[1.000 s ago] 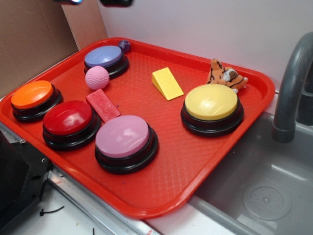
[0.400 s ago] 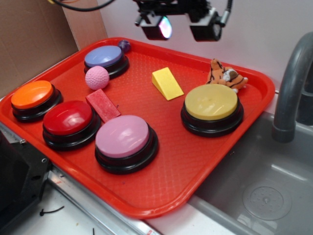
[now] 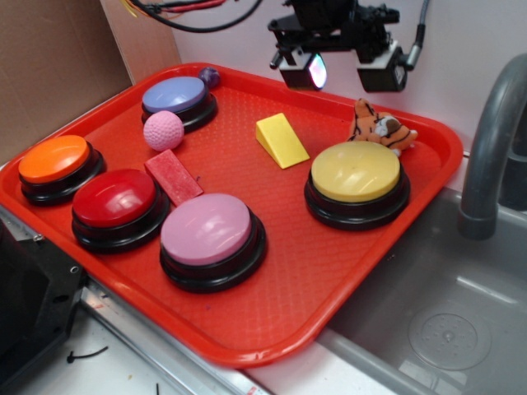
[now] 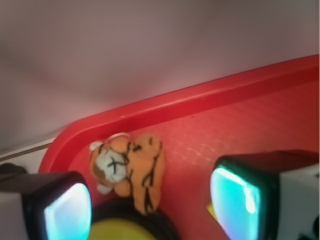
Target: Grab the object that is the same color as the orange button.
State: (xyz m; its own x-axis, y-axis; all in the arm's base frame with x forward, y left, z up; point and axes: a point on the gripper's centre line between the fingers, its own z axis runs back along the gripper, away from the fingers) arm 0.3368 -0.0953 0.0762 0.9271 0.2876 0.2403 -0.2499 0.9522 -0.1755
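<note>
The small plush tiger (image 3: 381, 127), orange with black stripes and a white face, lies in the tray's far right corner, touching the yellow button's (image 3: 356, 183) back edge. In the wrist view the tiger (image 4: 131, 169) lies below, between the two fingers. My gripper (image 3: 343, 72) hangs open and empty in the air above the tray's back edge, a little left of and above the tiger. Its glowing pads (image 4: 232, 205) stand wide apart. The orange button (image 3: 58, 167) sits at the tray's far left.
On the red tray (image 3: 329, 271) stand red (image 3: 118, 206), pink (image 3: 211, 239) and blue (image 3: 178, 101) buttons, a yellow wedge (image 3: 281, 140), a pink ball (image 3: 163, 130), a red block (image 3: 173, 177) and a small purple ball (image 3: 209, 77). A wall stands behind; a sink and grey faucet (image 3: 494, 140) are on the right.
My gripper has come into view from the top and moved right and down toward the tiger's corner. Nothing on the tray has moved.
</note>
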